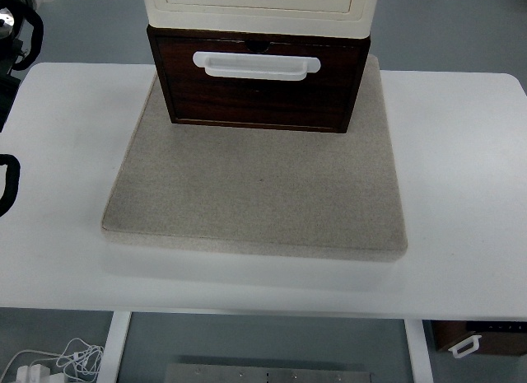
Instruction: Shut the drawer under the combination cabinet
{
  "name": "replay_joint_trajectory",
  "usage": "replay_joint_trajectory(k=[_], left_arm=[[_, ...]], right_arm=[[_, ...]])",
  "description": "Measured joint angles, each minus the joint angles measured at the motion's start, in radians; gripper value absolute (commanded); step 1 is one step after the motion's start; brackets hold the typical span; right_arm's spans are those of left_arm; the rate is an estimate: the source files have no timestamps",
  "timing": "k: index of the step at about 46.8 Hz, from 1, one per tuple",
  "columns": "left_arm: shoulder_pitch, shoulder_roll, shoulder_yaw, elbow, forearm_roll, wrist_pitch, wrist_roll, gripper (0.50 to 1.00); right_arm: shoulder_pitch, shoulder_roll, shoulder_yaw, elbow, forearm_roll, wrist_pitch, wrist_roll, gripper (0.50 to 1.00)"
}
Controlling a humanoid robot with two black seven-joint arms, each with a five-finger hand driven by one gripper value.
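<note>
We see the dark wood drawer (259,91) w/ white handle (256,65), shut under the cream cabinet (259,2), at the far end of the grey mat (255,193) on the white desk (461,169). Left arm (15,37) shows at the left edge; hand state we can't tell.

Only slivers of the left arm (16,37) are visible, well off to the left of the cabinet (257,2): glossy black housing with a rounded loop-shaped edge, plus a small white-grey part with a metallic bit at the very top. Lower down the same edge, another black curved loop piece (6,184). No markings or screws legible.
</note>
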Motion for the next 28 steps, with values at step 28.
replay_joint_trajectory(k=[28], left_arm=[[0.084, -0.071, 0.027, -0.002, -0.007, -0.013, -0.021, 0.996]], right_arm=[[0.000, 0.000, 0.000, 0.000, 0.002, 0.005, 0.000, 0.952]])
